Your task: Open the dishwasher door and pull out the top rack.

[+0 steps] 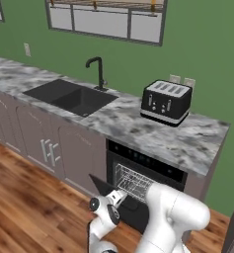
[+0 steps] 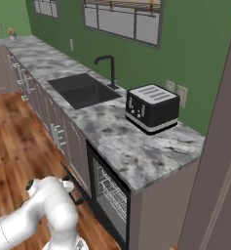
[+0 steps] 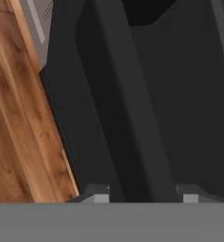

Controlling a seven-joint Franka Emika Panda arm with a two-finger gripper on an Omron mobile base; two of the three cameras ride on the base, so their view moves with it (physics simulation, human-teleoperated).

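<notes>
— Left base view: where's your door?
— The dishwasher door (image 1: 108, 190) hangs partly down, so the top rack (image 1: 134, 183) shows inside the tub.
— Right base view?
— The rack sits fully in.
— Hand view?
— Your gripper (image 3: 144, 196) straddles the bar handle (image 3: 132, 108), apparently to pull; grip state I cannot tell.

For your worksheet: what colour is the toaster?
Black with a silver top; clearest in the right base view.

Dishwasher door (image 1: 104, 188): dark grey-black flat panel, swung down and outward from under the counter, opening exposed.
Top rack (image 1: 134, 183): light grey-white wire grid basket, sitting inside the open cavity below the black control strip, nearly as wide as the opening.
</notes>
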